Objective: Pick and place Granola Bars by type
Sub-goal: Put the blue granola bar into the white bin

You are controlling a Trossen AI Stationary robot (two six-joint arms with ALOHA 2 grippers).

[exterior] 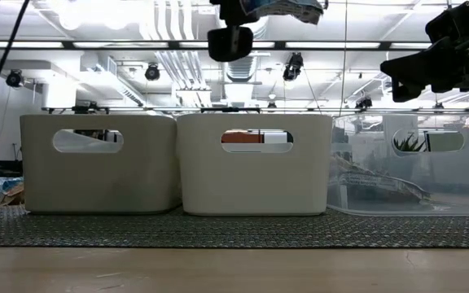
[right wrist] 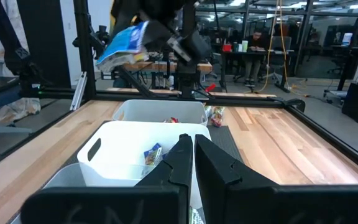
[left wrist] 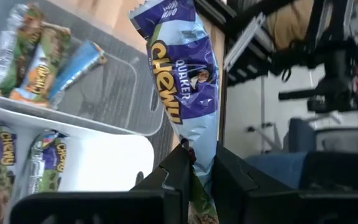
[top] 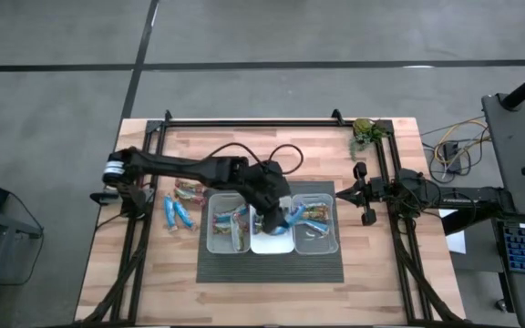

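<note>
One blue-and-purple Chewy bar (left wrist: 185, 81), wrapper crinkled, hangs pinched in the left hand (left wrist: 199, 171) above the bins (top: 272, 239).

Both arms are dark, near-black, built of slim tube segments joined by chunkier rounded joints. The left arm (top: 190, 169) carries a silver-white ring at its base end, and a thin black cable loops up off its forearm in an arc. The right arm (top: 445, 195) is the same matte black, with blocky housings along it and a short knobbed piece jutting from its wrist. Up close, the left gripper (left wrist: 199, 167) has two angular black fingers with flat, faceted faces and hard edges. The right gripper (right wrist: 192, 155) matches: wedge-shaped black fingers, smooth, slightly glossy, tapering to narrow tips.
</note>
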